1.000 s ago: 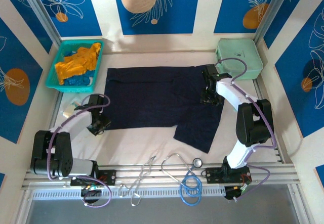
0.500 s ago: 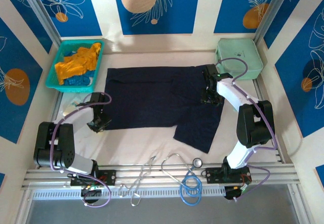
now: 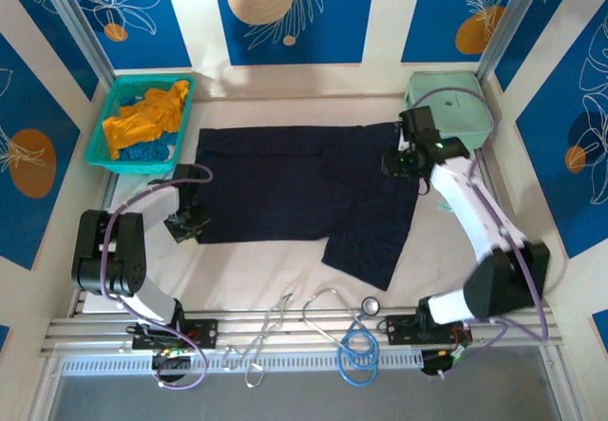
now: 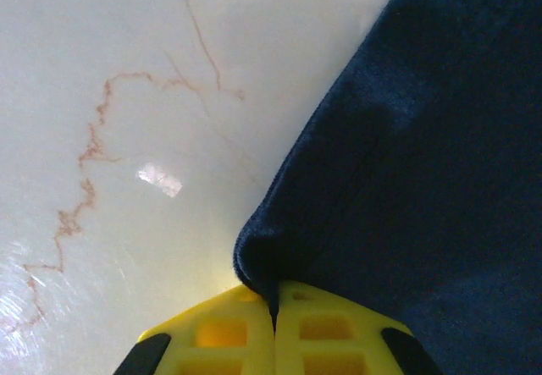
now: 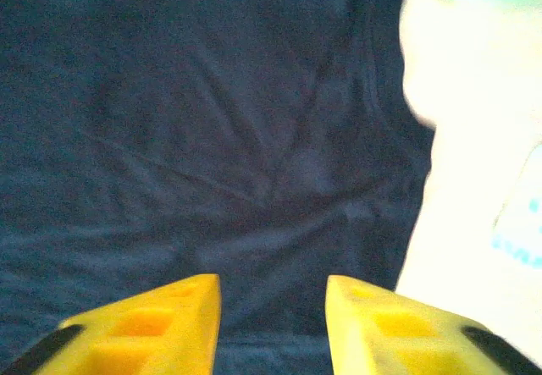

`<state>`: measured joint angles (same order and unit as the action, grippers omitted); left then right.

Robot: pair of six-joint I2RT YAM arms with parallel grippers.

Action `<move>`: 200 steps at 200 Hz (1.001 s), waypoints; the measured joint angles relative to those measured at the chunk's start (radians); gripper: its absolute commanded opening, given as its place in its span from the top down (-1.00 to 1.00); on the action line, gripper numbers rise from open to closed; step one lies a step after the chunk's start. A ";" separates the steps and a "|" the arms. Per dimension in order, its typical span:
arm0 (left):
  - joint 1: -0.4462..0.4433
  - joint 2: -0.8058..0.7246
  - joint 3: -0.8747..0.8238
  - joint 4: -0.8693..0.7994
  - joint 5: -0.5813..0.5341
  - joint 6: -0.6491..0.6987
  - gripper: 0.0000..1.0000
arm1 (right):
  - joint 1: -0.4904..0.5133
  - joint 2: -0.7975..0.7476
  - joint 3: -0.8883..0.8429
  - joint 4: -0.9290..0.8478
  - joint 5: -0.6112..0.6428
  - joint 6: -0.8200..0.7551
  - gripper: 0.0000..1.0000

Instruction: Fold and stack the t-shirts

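- navy t-shirt (image 3: 294, 188) lies spread flat on the table (image 3: 256, 267), with one flap trailing toward the near edge on the right.
- left gripper (image 4: 273, 317) is pinched tight on the shirt's near-left hem corner; a small fold of cloth runs into the closed jaws.
- right gripper (image 5: 273, 307) has its jaws apart with nothing between them, over the far-right part of the shirt, near the mint-green case (image 3: 456, 107). blurry wrist view, can't tell if it touches the cloth.
- cloth looks light, limp and not fragile. it will probably sag, drag and bunch if pulled from one point, so take hems or corners, both sides together.
- mustard-orange shirt (image 3: 142, 122) and blue shirt (image 3: 147, 152) sit in the teal basket (image 3: 100, 160), far left.
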<state>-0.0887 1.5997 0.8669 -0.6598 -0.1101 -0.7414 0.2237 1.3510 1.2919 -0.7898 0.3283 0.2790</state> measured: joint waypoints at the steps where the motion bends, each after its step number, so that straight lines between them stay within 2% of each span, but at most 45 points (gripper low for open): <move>1: 0.000 0.001 0.002 0.000 0.001 0.001 1.00 | 0.001 -0.016 -0.001 0.005 -0.003 0.001 -0.04; 13: 0.000 0.008 0.009 -0.002 0.005 0.008 1.00 | 0.016 -0.144 -0.022 0.059 -0.017 -0.036 -0.28; 25: 0.000 0.008 0.010 0.000 0.007 0.014 1.00 | 0.041 -0.266 -0.033 0.090 -0.042 -0.090 -0.39; 59: 0.000 -0.015 -0.016 0.033 0.022 0.023 1.00 | 0.134 -0.459 -0.018 0.085 -0.130 -0.301 -0.33; 81: 0.000 -0.043 -0.048 0.071 0.025 0.038 1.00 | 0.219 -0.463 -0.009 0.005 -0.135 -0.502 -0.33; 100: 0.000 -0.064 -0.071 0.098 0.029 0.052 1.00 | 0.317 -0.449 -0.053 -0.083 -0.092 -0.681 -0.34; 118: 0.001 -0.087 -0.095 0.126 0.032 0.064 1.00 | 0.389 -0.443 -0.174 -0.152 -0.038 -0.862 -0.30; 144: 0.001 -0.124 -0.132 0.167 0.039 0.071 1.00 | 0.406 -0.445 -0.413 -0.236 0.013 -1.085 -0.21; 172: 0.000 -0.153 -0.163 0.214 0.069 0.079 1.00 | 0.416 -0.438 -0.583 -0.264 0.013 -1.200 -0.19; 200: -0.002 -0.187 -0.178 0.235 0.101 0.091 1.00 | 0.492 -0.394 -0.705 -0.208 0.009 -1.249 -0.18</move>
<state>-0.0902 1.4128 0.6888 -0.4252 -0.0090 -0.6506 0.7158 0.9569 0.5869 -0.9974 0.3374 -0.9699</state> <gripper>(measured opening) 0.061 0.590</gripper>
